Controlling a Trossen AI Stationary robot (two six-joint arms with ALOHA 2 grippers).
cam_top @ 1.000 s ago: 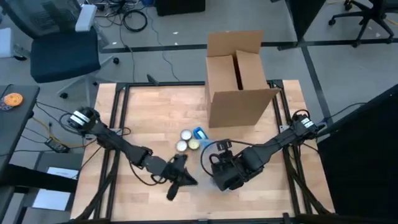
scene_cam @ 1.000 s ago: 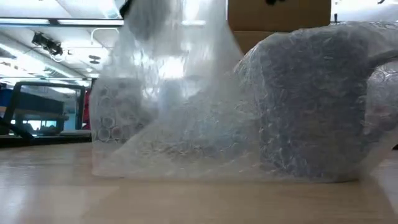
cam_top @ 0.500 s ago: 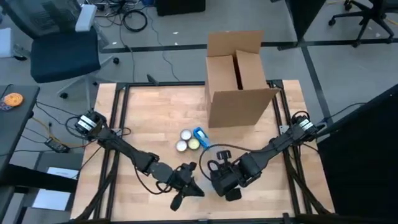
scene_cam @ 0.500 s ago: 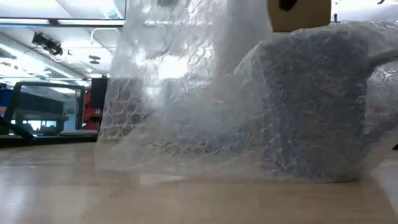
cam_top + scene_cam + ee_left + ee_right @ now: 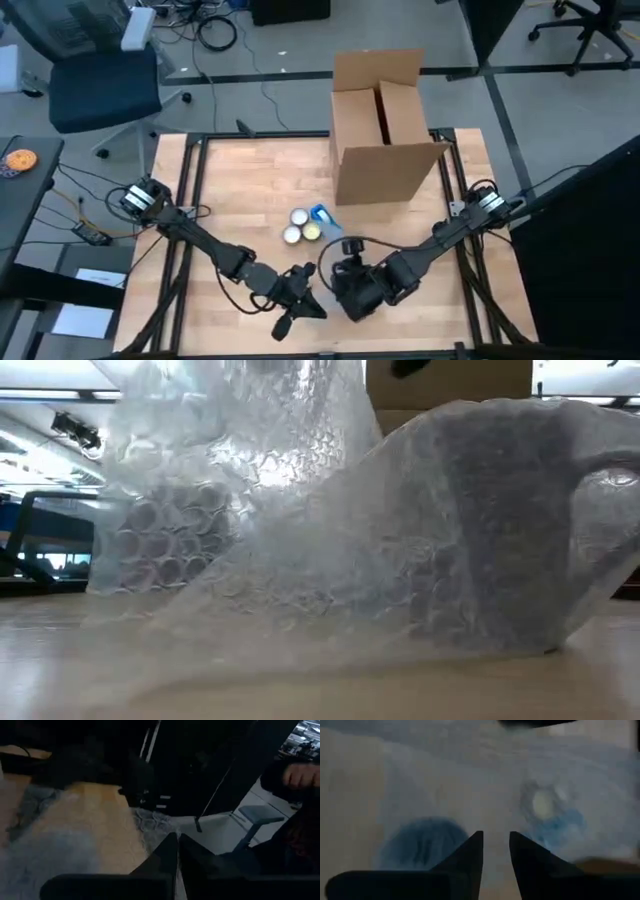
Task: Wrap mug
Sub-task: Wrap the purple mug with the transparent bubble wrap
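Your left gripper (image 5: 301, 301) has its fingers pressed together, and from the left wrist view I judge it is pinching a fold of the bubble wrap (image 5: 270, 510). It sits near 6 o'clock on the table (image 5: 250, 175), taking the far edge from above as 12. Your right gripper (image 5: 350, 292) is just beside it toward 5 o'clock. Its fingers stand a narrow gap apart, pointing down over the sheet, with nothing I can make out between them.

The mug (image 5: 510, 530) is the dark upright bulk under the wrap in the low view. From above it is hidden beneath the right gripper, so place it at about 5 o'clock near the front edge.

The step looks like folding the loose sheet over the mug. One side is draped on it already, while the other stands up as a tall flap. Next you would carry that flap across the top and press it down with the right gripper without tipping the mug.

The wrap is clear, bubbled and limp, so it will sag and spring back. The mug reads as rigid and cylindrical. The table is pale wooden planks. Three small round tubs lie near the centre, and an open cardboard box (image 5: 385, 150) stands at 1 o'clock
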